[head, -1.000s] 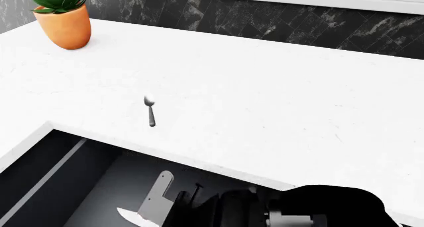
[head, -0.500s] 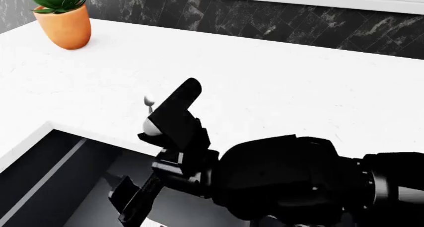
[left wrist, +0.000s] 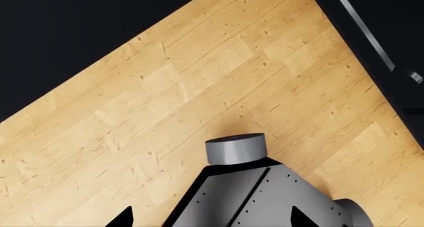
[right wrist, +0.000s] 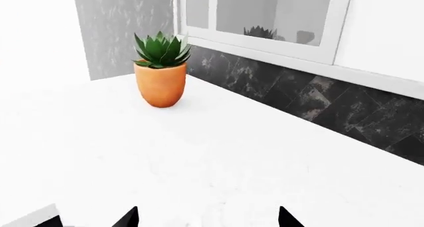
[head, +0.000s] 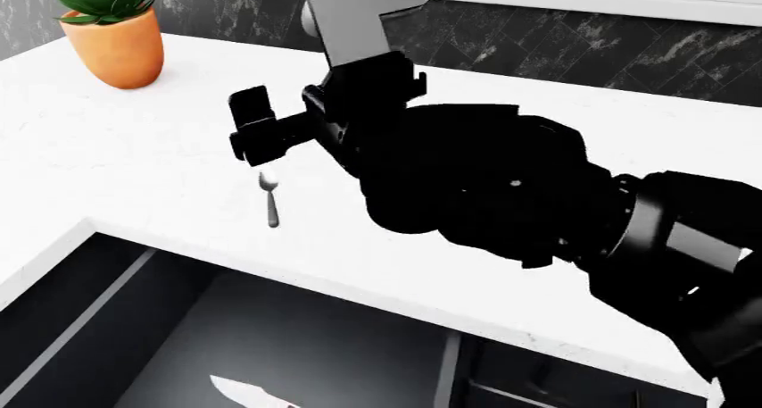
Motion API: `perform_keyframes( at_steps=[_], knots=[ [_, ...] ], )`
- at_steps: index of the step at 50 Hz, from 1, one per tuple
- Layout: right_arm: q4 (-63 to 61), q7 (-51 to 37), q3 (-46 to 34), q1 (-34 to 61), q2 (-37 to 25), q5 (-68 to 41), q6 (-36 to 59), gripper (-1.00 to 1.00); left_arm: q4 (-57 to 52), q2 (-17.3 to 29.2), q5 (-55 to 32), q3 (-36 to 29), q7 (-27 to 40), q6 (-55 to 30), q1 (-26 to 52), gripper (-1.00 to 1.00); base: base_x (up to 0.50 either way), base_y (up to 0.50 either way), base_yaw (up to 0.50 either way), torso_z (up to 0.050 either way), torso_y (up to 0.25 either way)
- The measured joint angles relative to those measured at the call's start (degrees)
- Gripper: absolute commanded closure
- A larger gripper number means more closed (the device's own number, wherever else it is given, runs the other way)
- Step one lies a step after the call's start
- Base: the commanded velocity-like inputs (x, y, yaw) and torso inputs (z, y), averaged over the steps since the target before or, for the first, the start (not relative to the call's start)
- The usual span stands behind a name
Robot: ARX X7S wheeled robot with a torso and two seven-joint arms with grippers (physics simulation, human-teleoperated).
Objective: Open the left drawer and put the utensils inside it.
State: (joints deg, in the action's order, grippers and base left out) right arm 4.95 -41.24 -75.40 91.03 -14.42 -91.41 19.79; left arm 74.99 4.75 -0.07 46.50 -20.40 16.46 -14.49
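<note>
The spoon, silver bowl and dark grey handle, lies on the white counter near its front edge. My right gripper hangs open just above and behind it, with nothing between its fingers; in the right wrist view only its fingertips show over the counter. Below the counter edge the left drawer stands pulled out, showing its dark grey inside. The knife's pale blade lies in it, with the handle cut off by the frame. My left gripper is open over the wooden floor.
An orange pot with a green succulent stands at the counter's back left. A black marble backsplash runs behind the counter, with a window above it. My right arm covers the counter's middle. Part of my grey base sits below the left gripper.
My right arm has risen out of the open drawer and swung up over the counter, ending above the spoon. The knife stays in the drawer. The spoon has not moved.
</note>
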Motion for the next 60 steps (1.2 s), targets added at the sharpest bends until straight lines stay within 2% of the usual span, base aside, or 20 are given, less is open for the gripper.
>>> perform_keyframes(
  at_steps=[9,21,34,60],
  knots=[
    [16.04,-3.22,-2.13,1.32,8.13,-0.85,0.17,-1.0,0.01,-0.04,0.01,0.06,-0.22,-0.08,0.02,-1.0,0.0,0.0,0.0,0.0,0.0],
    [25.7,-2.48,-10.53,1.68,12.51,-7.97,-3.67,-1.0,0.0,-0.07,0.01,0.14,-0.5,-0.24,-0.02,-1.0,0.0,0.0,0.0,0.0,0.0],
    [25.72,-2.87,-13.94,-0.59,13.85,-8.28,-3.19,-1.0,0.0,-0.11,0.04,0.16,-0.69,-0.5,-0.06,-1.0,0.0,0.0,0.0,0.0,0.0],
    [20.27,-0.84,-15.02,-2.57,14.37,-9.16,-5.36,-1.0,-0.01,-0.06,0.07,-0.4,-2.22,-2.39,-0.19,-1.0,0.0,0.0,0.0,0.0,0.0]
  ],
)
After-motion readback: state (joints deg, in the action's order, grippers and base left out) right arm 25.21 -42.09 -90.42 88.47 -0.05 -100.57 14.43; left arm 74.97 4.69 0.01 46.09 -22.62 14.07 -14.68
